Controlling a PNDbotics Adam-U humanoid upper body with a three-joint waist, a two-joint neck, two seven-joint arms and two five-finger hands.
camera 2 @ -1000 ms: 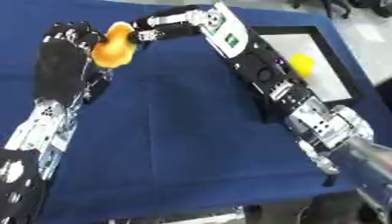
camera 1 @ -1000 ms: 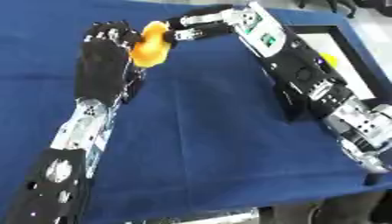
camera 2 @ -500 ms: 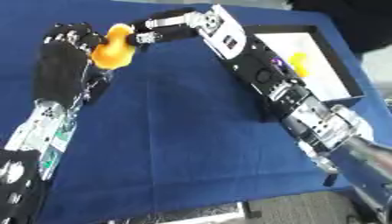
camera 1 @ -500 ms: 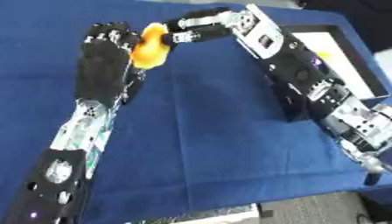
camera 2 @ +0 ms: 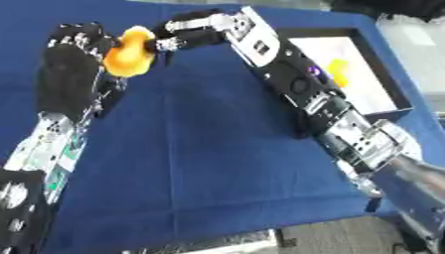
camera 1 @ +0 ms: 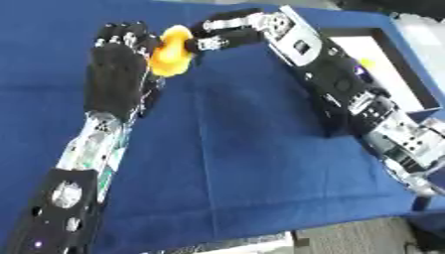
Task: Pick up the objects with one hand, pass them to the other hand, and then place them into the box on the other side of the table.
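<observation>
Above the far left of the blue surface (camera 1: 243,163), the yellow-orange object (camera 1: 170,51) sits between both hands. The right hand (camera 1: 208,37) has curled fingers pinching the object's right side. The left hand (camera 1: 117,74) stands with straight fingers, palm against the object's left side. At the right edge, the black-rimmed box (camera 2: 382,89) holds a yellow item (camera 2: 338,71).

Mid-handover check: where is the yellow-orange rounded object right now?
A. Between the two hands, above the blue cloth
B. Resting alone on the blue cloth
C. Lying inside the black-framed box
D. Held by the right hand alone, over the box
A: the yellow-orange rounded object sits between the left hand and the fingers of the right hand, above the blue cloth, well away from the black-framed box.
</observation>
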